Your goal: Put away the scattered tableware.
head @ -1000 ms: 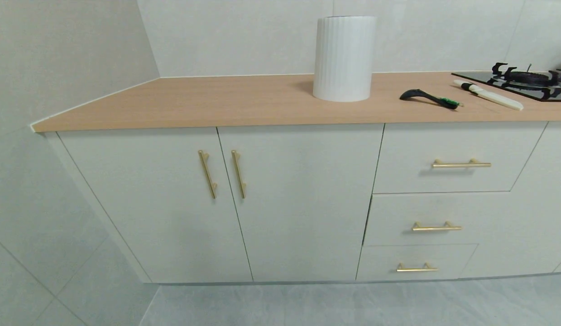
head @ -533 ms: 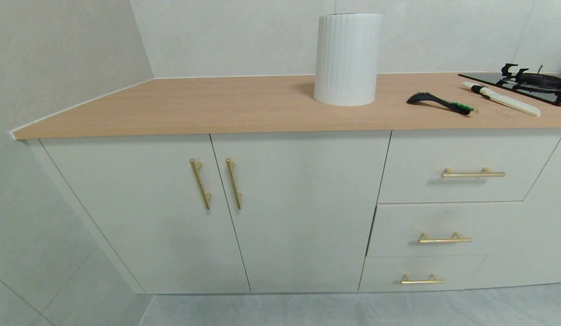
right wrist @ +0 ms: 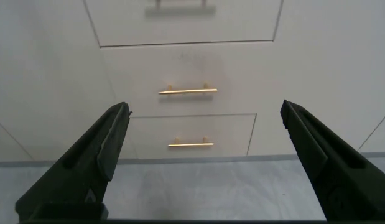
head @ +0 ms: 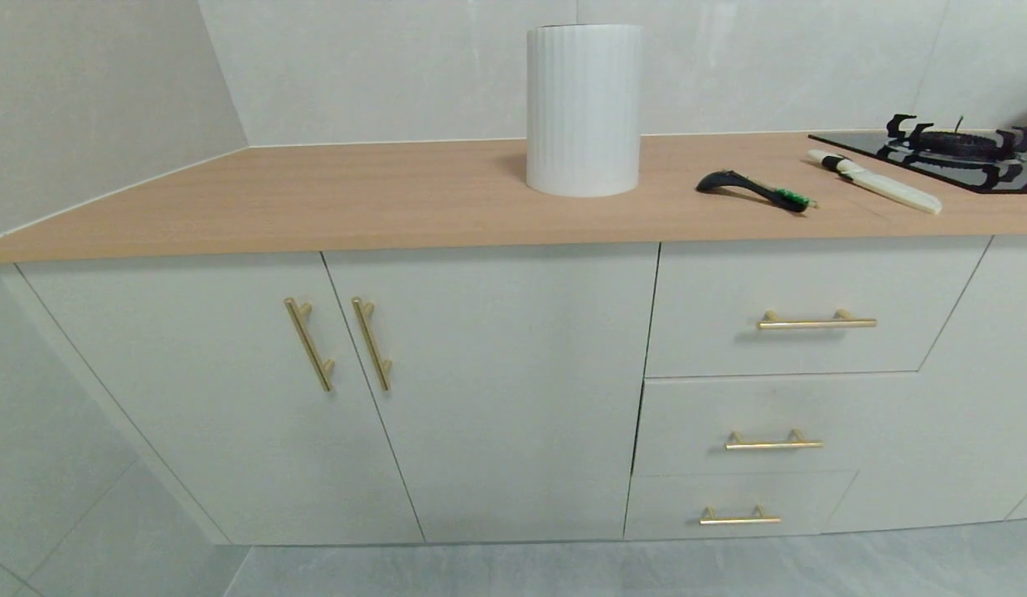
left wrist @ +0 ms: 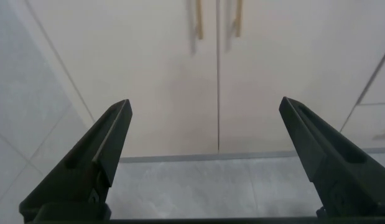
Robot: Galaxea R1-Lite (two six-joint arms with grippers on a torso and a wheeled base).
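Black tool (head: 758, 190) and knife (head: 876, 184) lie on the worktop (head: 314, 191)

Wooden countertop (head: 356, 195) with white ribbed canister (head: 583, 108), black-handled tool (head: 749, 189), white knife (head: 878, 184), black hob (head: 952, 149).

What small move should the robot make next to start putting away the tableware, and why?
Probably raise the right gripper toward the black-handled tool on the counter. It and the left gripper hang open and empty, low before the drawers and cabinet doors. The tool and the white knife lie loose right of the white ribbed container.
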